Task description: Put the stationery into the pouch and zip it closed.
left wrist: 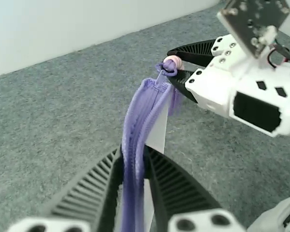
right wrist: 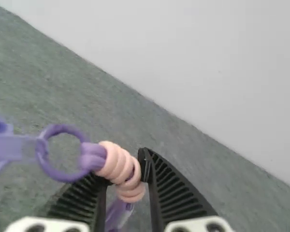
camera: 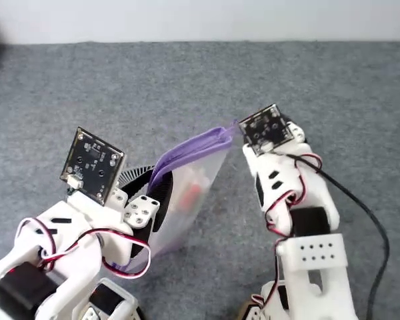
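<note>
High view: carpet, wall; left end effector grips pouch, right end effector pull.

Left arm and right arm hold jaws clamped.

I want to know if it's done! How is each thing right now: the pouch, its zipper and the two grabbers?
pouch: hanging in the air, held at its top.
zipper: looks closed along the part in view.
zipper pull: at the zipper's end, pinched.
stationery: inside the pouch.
left gripper: shut on the pouch's zipper edge.
right gripper: shut on the zipper pull.
</note>
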### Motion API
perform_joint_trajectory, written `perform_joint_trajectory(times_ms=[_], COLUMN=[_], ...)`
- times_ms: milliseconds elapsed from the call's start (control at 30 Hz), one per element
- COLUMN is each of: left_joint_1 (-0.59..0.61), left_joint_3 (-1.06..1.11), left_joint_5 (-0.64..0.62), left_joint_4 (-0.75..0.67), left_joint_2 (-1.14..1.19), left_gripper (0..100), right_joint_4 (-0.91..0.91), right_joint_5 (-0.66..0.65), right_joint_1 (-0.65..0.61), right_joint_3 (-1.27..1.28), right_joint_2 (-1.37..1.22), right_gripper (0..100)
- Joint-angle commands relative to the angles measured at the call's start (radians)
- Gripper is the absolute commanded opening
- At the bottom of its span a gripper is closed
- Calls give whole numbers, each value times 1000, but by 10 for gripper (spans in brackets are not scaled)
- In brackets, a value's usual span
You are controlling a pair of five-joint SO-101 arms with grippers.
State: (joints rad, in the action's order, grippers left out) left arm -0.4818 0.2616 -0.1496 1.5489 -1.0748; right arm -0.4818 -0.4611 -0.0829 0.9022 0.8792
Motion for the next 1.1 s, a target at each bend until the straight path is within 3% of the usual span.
perform_joint_trajectory(times_ms=[0,833,900,1067], left_joint_1=[8,8,6,0], left_joint_3=[-41,-41,-41,-36], left_joint_5=[-11,-11,-11,-5], left_joint_4=[-3,-5,-5,-5], left_joint_2=[-21,-21,-21,-20], left_gripper=[11,11,12,15], right_joint_4=[36,-25,-113,-340], right_joint_5=[8,-2,-2,2], right_joint_1=[120,203,157,48], right_joint_3=[-15,9,5,6], right_joint_2=[-68,-64,-16,160], right_gripper=[7,10,46,277])
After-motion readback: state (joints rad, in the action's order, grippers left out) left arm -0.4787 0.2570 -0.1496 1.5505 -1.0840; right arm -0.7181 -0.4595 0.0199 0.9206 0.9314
